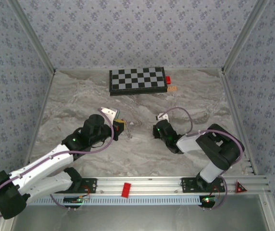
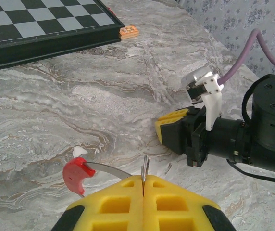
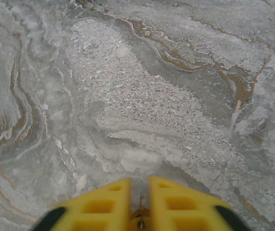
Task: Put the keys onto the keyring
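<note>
The left gripper (image 2: 143, 185), on the chessboard's (image 2: 41, 29) near side, is clamping the keyring (image 2: 106, 168) with its red section sticking out, likely for threading, while the right gripper (image 2: 168, 131) is facing it, grip unclear, and an orange block (image 2: 128, 32) is lying just beside the chessboard.

no writing can be read (nor numbers).
</note>
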Tool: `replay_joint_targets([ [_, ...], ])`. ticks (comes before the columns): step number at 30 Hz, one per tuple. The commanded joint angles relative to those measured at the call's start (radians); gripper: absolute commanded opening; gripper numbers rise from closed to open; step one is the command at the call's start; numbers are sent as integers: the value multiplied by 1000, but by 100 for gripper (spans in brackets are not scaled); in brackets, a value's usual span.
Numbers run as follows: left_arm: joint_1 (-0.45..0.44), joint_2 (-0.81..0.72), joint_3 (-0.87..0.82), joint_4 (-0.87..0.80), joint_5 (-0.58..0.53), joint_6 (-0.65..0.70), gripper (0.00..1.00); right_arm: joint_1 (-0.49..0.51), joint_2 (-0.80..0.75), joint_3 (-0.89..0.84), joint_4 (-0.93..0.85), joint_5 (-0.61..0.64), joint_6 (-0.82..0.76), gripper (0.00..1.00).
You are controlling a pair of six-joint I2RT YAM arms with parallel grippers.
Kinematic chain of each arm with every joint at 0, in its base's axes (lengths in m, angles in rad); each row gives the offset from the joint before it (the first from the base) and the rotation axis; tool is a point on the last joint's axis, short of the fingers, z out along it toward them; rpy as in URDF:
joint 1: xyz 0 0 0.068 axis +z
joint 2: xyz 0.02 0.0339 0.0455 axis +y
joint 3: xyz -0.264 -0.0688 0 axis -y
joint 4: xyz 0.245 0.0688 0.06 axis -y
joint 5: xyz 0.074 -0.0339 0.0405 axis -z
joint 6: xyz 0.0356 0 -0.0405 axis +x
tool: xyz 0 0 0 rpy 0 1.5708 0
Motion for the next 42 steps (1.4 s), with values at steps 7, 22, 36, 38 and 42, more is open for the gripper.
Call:
replay_joint_targets([
  [7,-6,13,30,40,-1,-7,0,-37,-213,125,-418,-71,37,42],
  [22,-6,-7,-16,79,19,6,0,-230,100,775,-1356,-490,-179,35],
  [36,-6,-74,-89,118,23,5,0,-236,444,1107,-1638,-489,-253,28],
  [38,-6,-83,-98,126,23,3,0,-236,470,1131,-1661,-491,-259,28],
  [42,-6,-88,-111,136,27,2,0,-229,511,1169,-1694,-482,-270,26],
])
